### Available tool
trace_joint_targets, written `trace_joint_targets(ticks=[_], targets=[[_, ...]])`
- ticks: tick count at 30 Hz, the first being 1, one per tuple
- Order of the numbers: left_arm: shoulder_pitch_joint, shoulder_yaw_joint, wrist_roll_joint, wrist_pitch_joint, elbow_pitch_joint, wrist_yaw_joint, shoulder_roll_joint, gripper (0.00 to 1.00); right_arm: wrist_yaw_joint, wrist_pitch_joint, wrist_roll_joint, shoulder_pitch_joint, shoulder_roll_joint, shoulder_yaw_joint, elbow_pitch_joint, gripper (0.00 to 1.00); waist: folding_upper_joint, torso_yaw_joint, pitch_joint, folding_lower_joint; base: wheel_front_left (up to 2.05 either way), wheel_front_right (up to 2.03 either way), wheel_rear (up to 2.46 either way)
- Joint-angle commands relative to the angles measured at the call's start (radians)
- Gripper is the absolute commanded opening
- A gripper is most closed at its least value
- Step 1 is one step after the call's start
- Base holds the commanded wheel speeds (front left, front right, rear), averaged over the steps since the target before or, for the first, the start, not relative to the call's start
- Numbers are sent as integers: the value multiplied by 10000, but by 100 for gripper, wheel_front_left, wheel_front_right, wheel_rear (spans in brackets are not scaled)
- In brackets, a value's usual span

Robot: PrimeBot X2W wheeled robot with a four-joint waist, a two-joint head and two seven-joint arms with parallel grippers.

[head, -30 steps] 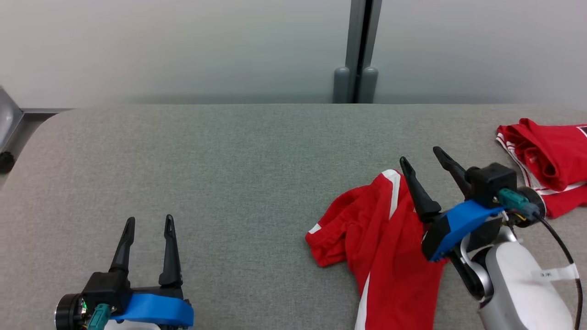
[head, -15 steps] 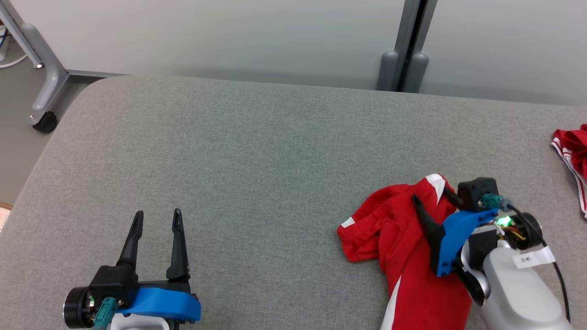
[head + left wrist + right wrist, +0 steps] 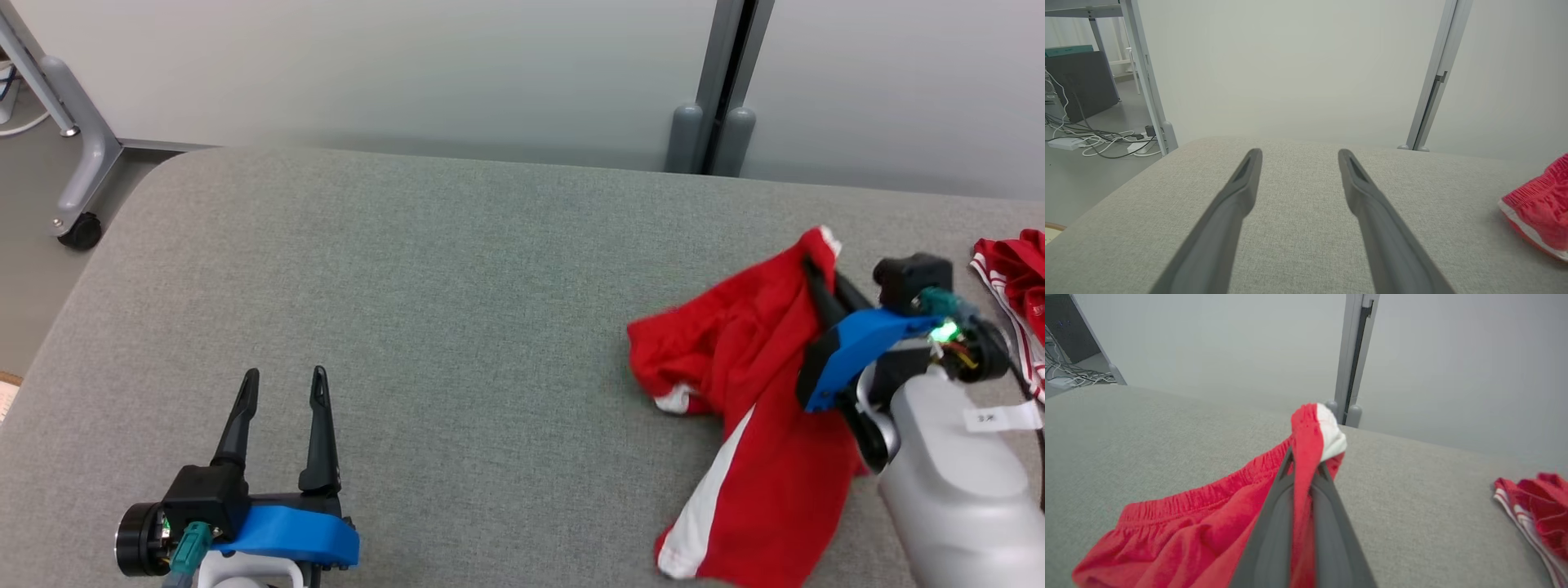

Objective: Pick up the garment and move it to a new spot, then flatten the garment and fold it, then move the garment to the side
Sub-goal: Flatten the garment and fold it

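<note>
Right gripper [image 3: 819, 269] is clamped shut on a red-and-white corner of the red garment [image 3: 751, 367], holding that corner up off the grey tabletop [image 3: 408, 286] on its right side, while the rest of the cloth, with its gathered waistband and white stripe, trails down onto the surface toward the near edge. Left gripper [image 3: 282, 380] hovers with its fingers spread apart over the near left part of the tabletop, well apart from the garment. A crumpled red-and-white bundle [image 3: 1012, 278] lies farther to the right.
</note>
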Motion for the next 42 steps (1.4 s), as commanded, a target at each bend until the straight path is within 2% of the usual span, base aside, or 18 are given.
trace_joint_targets(ticks=[1,5,11,18,22,27,29,30,31,37,42], targets=[[-50,36,27,-44,26,-21,6,100,1,-194,-139,-377,-60,-87,51,0,0,2,-30,-1,0,0,0],[81,83,41,-44,6,-43,-14,100,1,-436,-382,-901,49,50,98,0,0,32,-122,-1,0,0,0],[185,101,20,-44,-35,-46,-48,100,1,-594,-372,-523,672,1153,-4,0,0,72,-171,-1,0,0,0],[55,46,-6,-43,-65,-81,-97,100,1,-680,312,563,1169,3520,-265,0,0,192,-3,-1,0,0,0],[27,1,1,-44,-45,-57,-132,100,1,-588,1475,1271,1169,5326,-981,0,0,265,42,-1,0,0,0],[73,21,-21,-44,7,-23,-154,100,1,-493,2401,1824,1171,6972,-1646,1,0,196,19,-1,0,0,0],[113,34,-39,-44,12,-10,-165,100,1,-468,2569,1927,1160,7468,-1827,25,0,117,-28,-1,0,0,0],[126,25,-32,-43,22,-17,-171,100,1,-463,2686,1998,1168,7715,-1927,74,0,83,-63,-1,0,0,0],[139,36,-29,-43,24,-8,-168,100,1,-477,2827,2043,1167,7839,-1986,100,0,37,-83,-1,0,0,0],[213,134,-4,-44,-19,-2,-181,100,1,-798,2793,1756,1166,7859,-2249,100,0,-342,-163,-1,0,0,0],[367,265,47,-43,-64,15,-170,100,1,-1042,2421,1724,1161,6781,-2484,100,0,-659,-332,-1,0,0,0]])
